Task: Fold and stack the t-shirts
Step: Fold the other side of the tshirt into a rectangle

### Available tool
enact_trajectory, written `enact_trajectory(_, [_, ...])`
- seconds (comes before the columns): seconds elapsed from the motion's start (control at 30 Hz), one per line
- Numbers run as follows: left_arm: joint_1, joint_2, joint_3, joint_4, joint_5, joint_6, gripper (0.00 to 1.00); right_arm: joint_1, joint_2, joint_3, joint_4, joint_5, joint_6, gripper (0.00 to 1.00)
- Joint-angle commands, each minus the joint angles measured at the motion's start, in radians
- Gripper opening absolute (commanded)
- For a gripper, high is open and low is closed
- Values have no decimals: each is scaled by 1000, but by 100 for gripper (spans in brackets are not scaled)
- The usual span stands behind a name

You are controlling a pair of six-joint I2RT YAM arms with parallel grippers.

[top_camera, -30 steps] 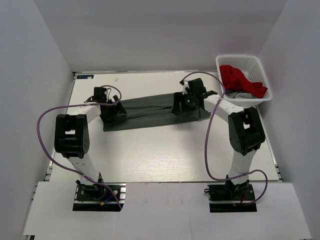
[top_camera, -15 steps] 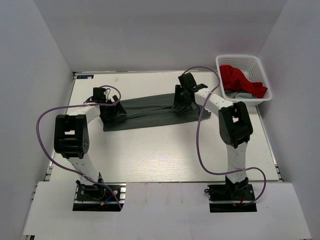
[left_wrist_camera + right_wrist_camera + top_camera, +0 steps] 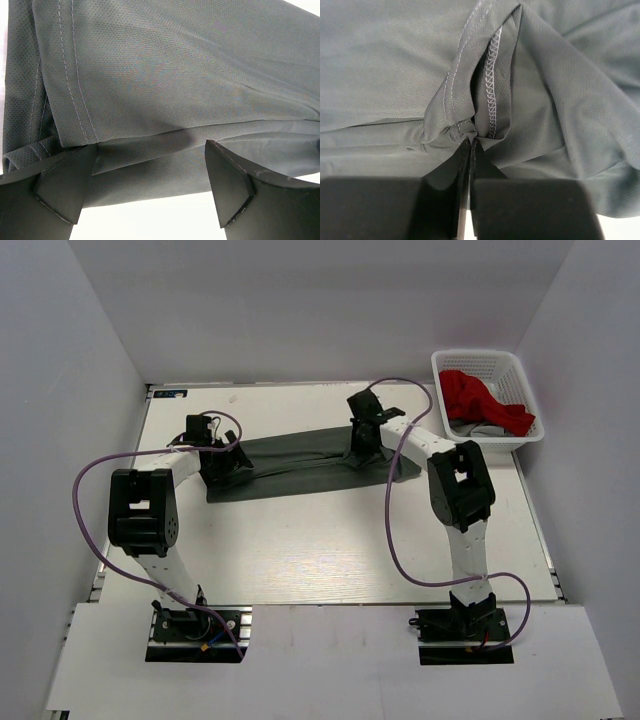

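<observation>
Across the table [image 3: 300, 560] lies the dark olive-grey t-shirt [image 3: 300, 462] in a long folded strip. Left arm [image 3: 150, 500] and right arm [image 3: 455, 485] reach forward, wrists down, to its ends: right gripper [image 3: 470, 142] pinched on a bunched hem, left gripper [image 3: 150, 182] spread wide, holding nothing

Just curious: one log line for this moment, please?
right gripper: pinching grey t-shirt hem | left gripper: open over it | red t-shirt: in basket
</observation>
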Motion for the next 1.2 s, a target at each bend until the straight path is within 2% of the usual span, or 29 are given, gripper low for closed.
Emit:
enact_trajectory(0.0, [12,54,-53,-86,-7,16,100,13,-17,34,13,18,5,0])
enact_trajectory(0.27, [12,54,-53,-86,-7,16,100,20,-31,70,103,14,-81,0])
enact_trajectory(0.43, [12,65,-53,-97,-7,16,100,19,27,178,72,11,-158,0])
enact_trajectory(0.63, [12,74,-53,-97,-7,16,100,19,84,245,87,-121,-262,0])
enact_trajectory(0.73, [12,74,-44,-106,-7,25,100,14,124,296,52,-140,-290,1])
enact_trajectory(0.77, [12,74,-44,-106,-16,25,100,20,142,304,44,-141,-287,7])
enact_trajectory(0.8, [12,74,-44,-106,-16,25,100,17,147,310,37,-141,-285,30])
enact_trajectory(0.87, [12,74,-44,-115,-16,25,100,19,153,314,15,-128,-279,46])
enact_trajectory(0.97, [12,63,-44,-115,-16,25,100,19,118,301,17,-120,-278,86])
enact_trajectory(1.0, [12,63,-44,-115,-16,25,100,19,109,288,30,-120,-279,90])
enact_trajectory(1.17, [12,43,-35,-126,-16,25,100,-7,-9,244,29,-125,-282,90])
